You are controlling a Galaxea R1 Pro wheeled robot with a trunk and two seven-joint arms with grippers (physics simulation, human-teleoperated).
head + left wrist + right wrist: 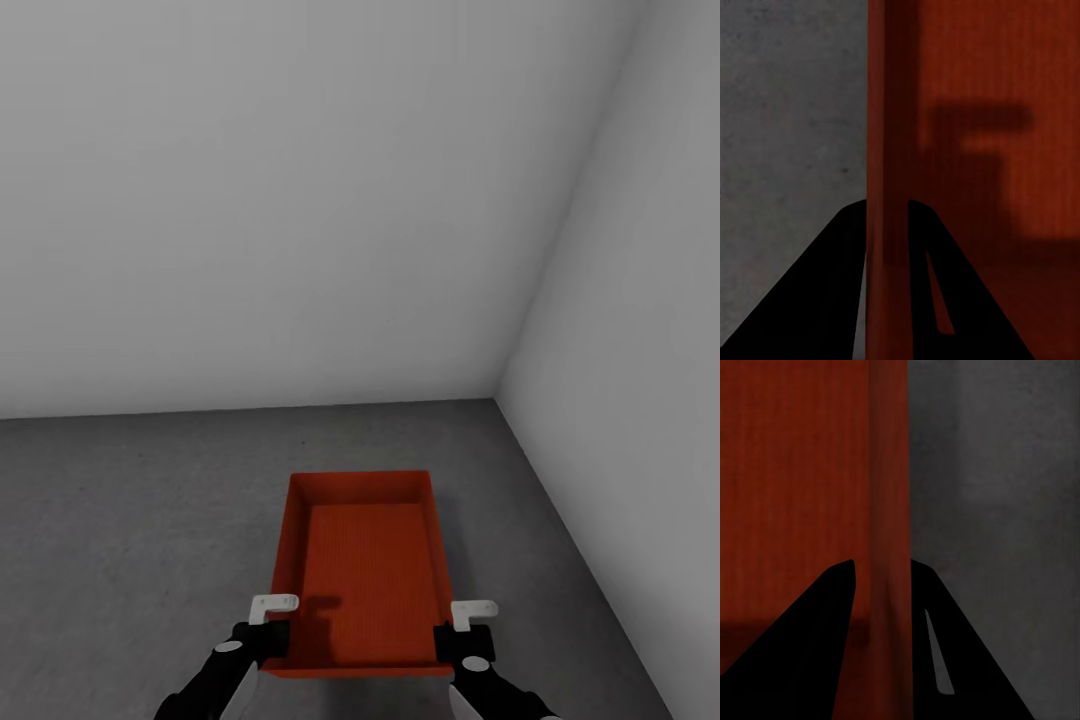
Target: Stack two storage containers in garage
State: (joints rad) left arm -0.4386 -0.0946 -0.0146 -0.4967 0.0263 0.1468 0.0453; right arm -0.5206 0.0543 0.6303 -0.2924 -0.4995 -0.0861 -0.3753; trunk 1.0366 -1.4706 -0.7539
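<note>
Both grippers, left (268, 628) and right (462, 632), pinch the orange-red storage container's (362, 570) side walls above the garage floor (130, 530); uneven release could tip it

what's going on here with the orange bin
The robot holds one orange-red bin with both arms. The left gripper is clamped on the bin's left wall and the right gripper on its right wall, each with one finger inside and one outside. The bin is empty and sits level over the dark grey concrete floor, near a corner of plain white walls. Whether it rests on the floor or is just above it, I cannot tell.
</note>
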